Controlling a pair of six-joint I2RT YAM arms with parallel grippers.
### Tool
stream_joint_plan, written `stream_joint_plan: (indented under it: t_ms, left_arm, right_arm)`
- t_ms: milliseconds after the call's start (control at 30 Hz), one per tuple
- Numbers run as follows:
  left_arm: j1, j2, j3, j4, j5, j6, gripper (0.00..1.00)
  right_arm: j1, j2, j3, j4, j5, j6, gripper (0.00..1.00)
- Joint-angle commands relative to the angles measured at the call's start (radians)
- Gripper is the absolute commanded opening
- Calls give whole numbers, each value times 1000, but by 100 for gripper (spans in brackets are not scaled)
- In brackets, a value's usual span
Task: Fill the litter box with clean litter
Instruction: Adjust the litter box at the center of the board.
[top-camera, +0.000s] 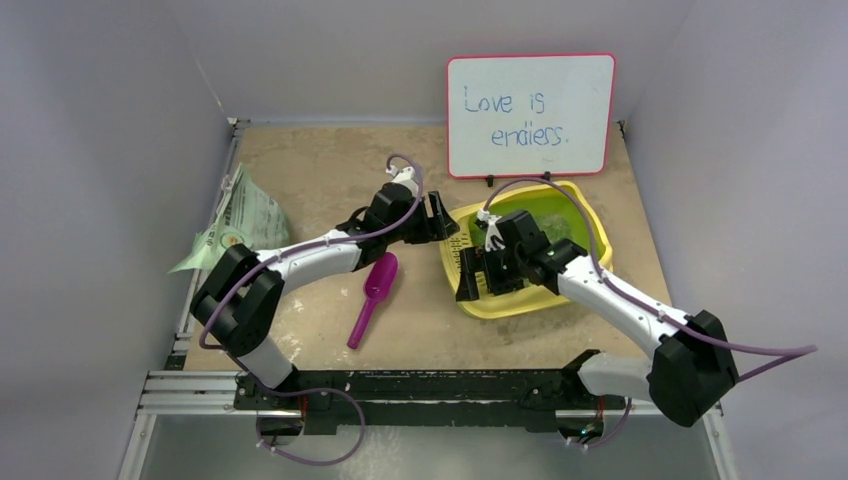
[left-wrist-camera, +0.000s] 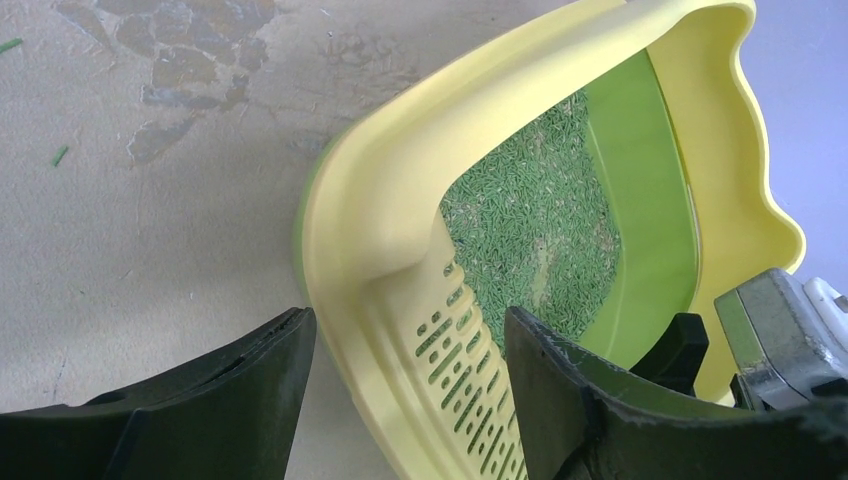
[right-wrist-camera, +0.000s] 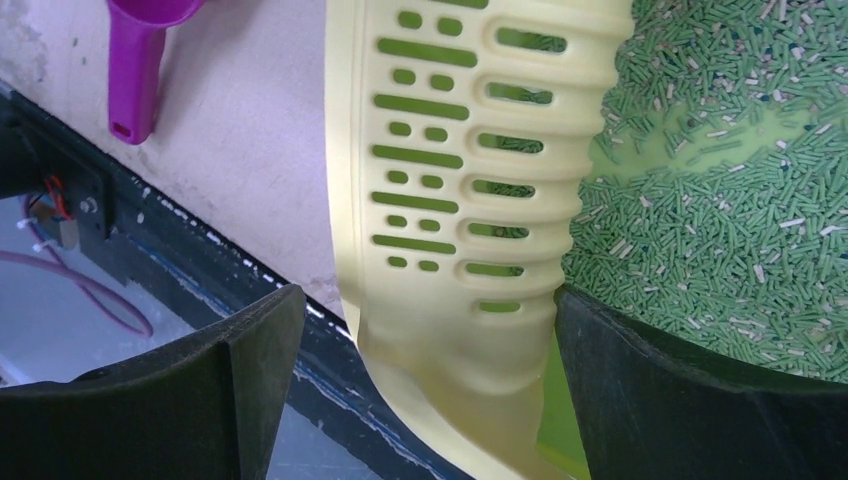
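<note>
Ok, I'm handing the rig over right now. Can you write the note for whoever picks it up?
The left gripper is open, its fingers astride the far corner of the litter box at the slotted end, holding nothing.
The right gripper is open, astride the near corner of that same end, holding nothing.
The clean litter lies thin in the box, with bare floor showing in patches.
The scoop lies on the table left of the box; the bag sits at the table's left edge.
Done: some litter is in.
Left: probably more litter to cover the floor.
</note>
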Motion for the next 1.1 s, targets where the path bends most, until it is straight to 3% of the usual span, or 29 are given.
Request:
stream_joint_plan:
  t_ms: [0, 367, 733, 1067]
  left_arm:
    - [3, 6, -2, 59, 16, -12, 68]
    - [2, 12, -17, 52, 10, -5, 67]
    - [2, -41, -11, 0, -57, 24, 71]
    - [12, -104, -30, -30, -139, 35, 77]
  right_arm:
    - [32, 30, 18, -23, 91, 48, 95]
    - [104, 61, -38, 44, 160, 105, 96]
    - [138, 27, 102, -119, 381, 99, 99]
    - [143, -25, 101, -98, 311, 90, 99]
